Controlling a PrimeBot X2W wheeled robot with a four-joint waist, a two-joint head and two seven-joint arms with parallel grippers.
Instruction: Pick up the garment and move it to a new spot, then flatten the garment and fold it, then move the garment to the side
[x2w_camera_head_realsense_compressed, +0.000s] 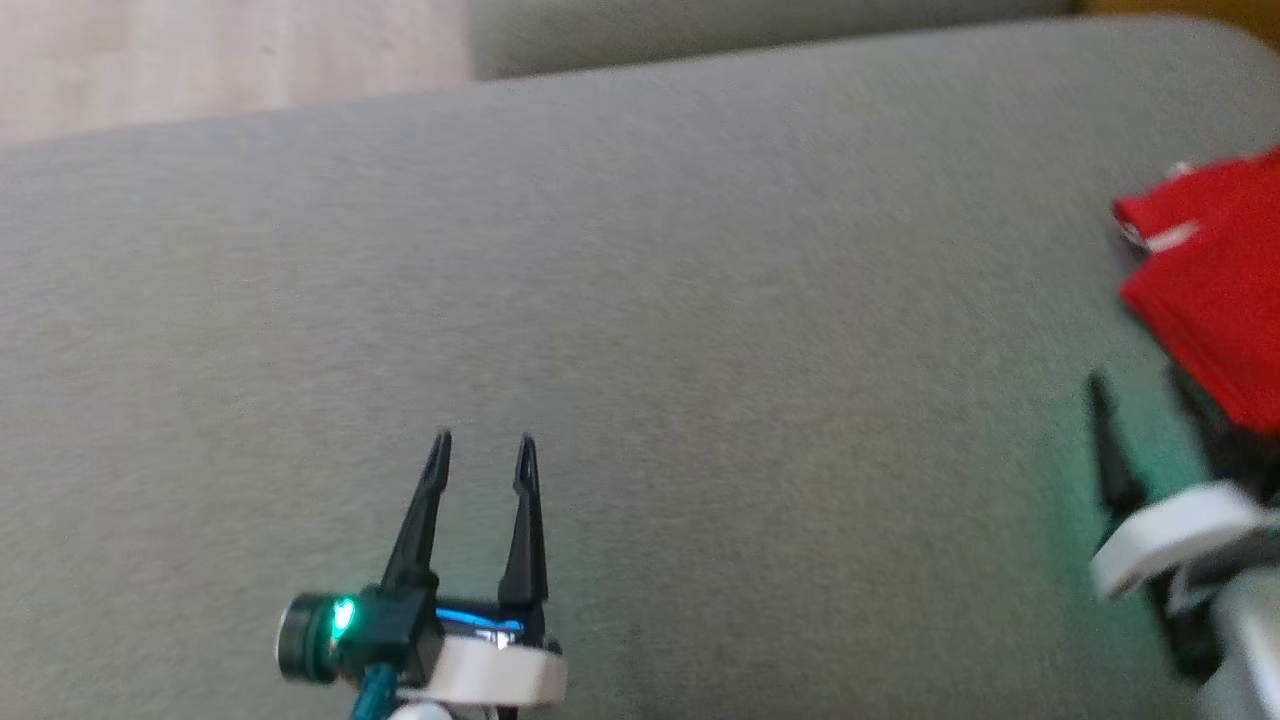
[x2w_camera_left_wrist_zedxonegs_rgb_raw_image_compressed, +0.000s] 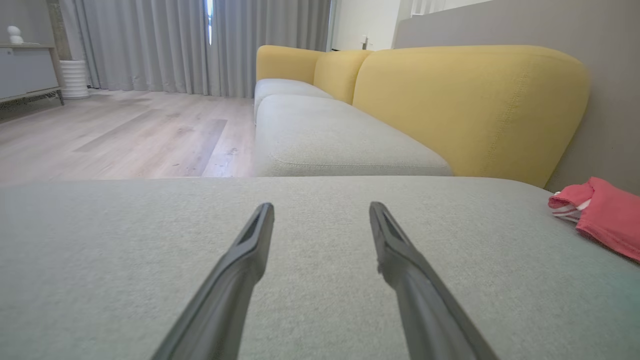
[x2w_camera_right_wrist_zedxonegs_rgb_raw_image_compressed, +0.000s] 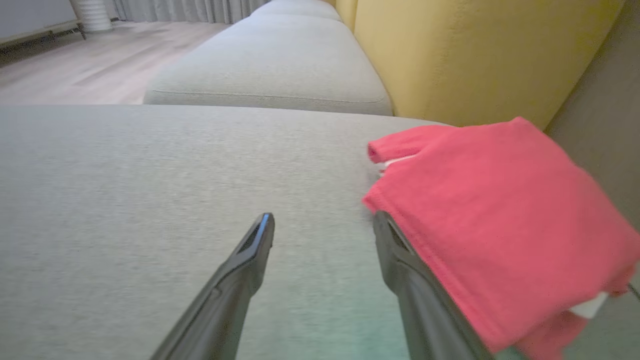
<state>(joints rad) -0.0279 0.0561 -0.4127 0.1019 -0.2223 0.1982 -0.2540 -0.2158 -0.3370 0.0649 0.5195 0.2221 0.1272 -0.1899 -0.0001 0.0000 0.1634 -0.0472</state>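
head: red garment (x2w_camera_head_realsense_compressed: 1210, 280) lies at grey seat cushion's (x2w_camera_head_realsense_compressed: 640, 300) right edge, right gripper (x2w_camera_head_realsense_compressed: 1145, 395) just beside it, left gripper (x2w_camera_head_realsense_compressed: 485, 438) over cushion's middle | left wrist: fingers (x2w_camera_left_wrist_zedxonegs_rgb_raw_image_compressed: 245, 260) held spread, empty, garment seen off right | right wrist: fingers spread, nothing pinched, garment touching outer finger; right arm judged nearer

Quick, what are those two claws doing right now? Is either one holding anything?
Left gripper: open, holding nothing.
Right gripper: open, nothing between its fingers; the red garment sits right beside one finger.
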